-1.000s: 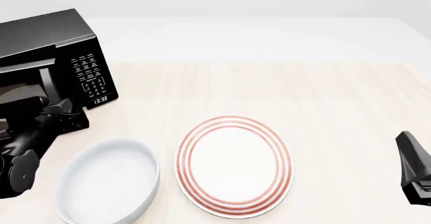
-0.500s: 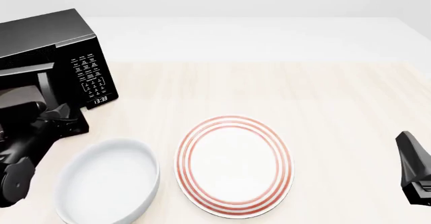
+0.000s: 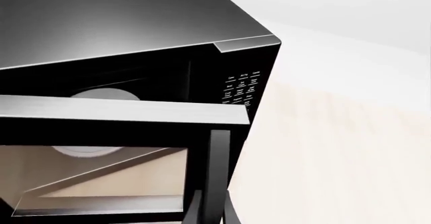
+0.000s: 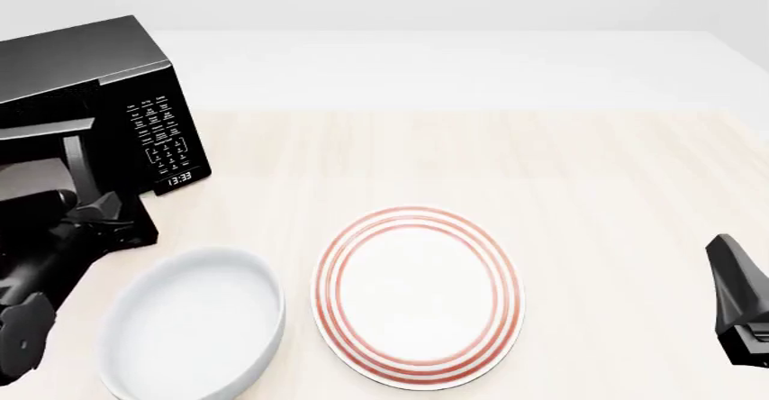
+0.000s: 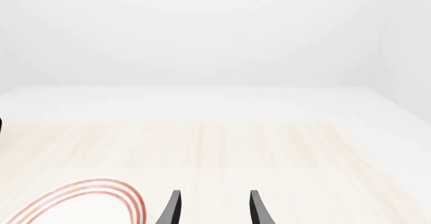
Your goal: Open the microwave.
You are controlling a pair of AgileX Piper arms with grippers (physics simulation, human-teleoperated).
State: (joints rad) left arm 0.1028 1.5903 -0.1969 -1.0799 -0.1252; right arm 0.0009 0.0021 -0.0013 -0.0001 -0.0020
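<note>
A: Where is the microwave (image 4: 103, 85)?

B: It is a big shiny black box at the far left part of the table (image 4: 577, 184), up and left of the striped plate (image 4: 420, 295). Its keypad (image 4: 160, 134) with white words faces the plate, and a small clock (image 4: 179, 178) sits under the buttons.

A: Is its door (image 3: 121, 153) open?

B: Yes, partly. The dark glass door swings out from the box. In the left wrist view you can peek over the door and see the pale round turntable (image 3: 104, 94) inside. The grey bar handle (image 3: 215, 176) stands straight up at the door's edge.

A: What is the left gripper (image 4: 108, 211) doing?

B: It is right at the handle, left of the plate. It looks closed on the handle, its two fingers on either side of the bar.

A: And the right gripper (image 5: 212, 209)?

B: It is well off to the right of the plate, touching nothing. Its two fingers have a gap between them and hold nothing.

A: What else is near the plate?

B: A white bowl (image 4: 193, 332) sits just to its left, in front of the microwave.
</note>
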